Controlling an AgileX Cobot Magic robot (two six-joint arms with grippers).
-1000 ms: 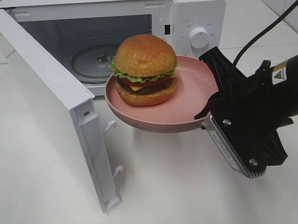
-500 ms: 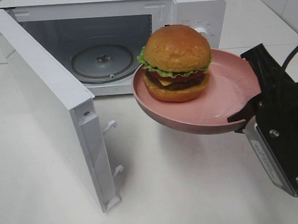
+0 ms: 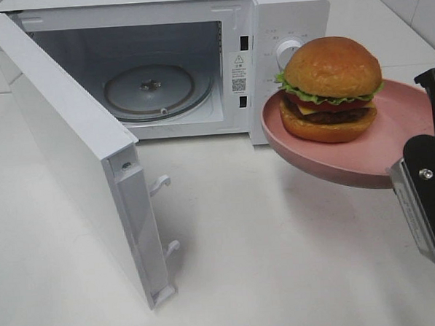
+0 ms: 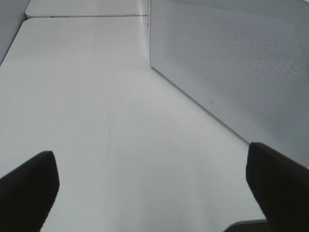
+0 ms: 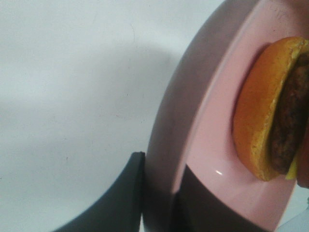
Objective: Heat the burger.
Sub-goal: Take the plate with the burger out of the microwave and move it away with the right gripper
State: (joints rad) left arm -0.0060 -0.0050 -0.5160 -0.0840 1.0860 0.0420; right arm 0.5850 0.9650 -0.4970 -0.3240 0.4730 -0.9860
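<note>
The burger [image 3: 332,87], with a golden bun, lettuce, tomato and dark patty, sits on a round pink plate [image 3: 349,163]. The plate hangs above the table in front of the microwave's control panel. My right gripper [image 3: 423,141] is shut on the plate's right rim. In the right wrist view its fingers [image 5: 120,203] clamp the pink rim of the plate [image 5: 203,145], and the burger [image 5: 263,111] shows beyond. My left gripper [image 4: 152,181] is open above bare table beside the microwave door; it is not visible in the exterior view.
The white microwave [image 3: 283,28] stands at the back with its door [image 3: 70,141] swung wide open to the left. Its glass turntable [image 3: 151,86] has nothing on it. White tabletop [image 3: 266,263] stretches in front.
The right gripper has carried the plate and burger to the right, from in front of the microwave's opening to in front of its control panel. The door has not moved.
</note>
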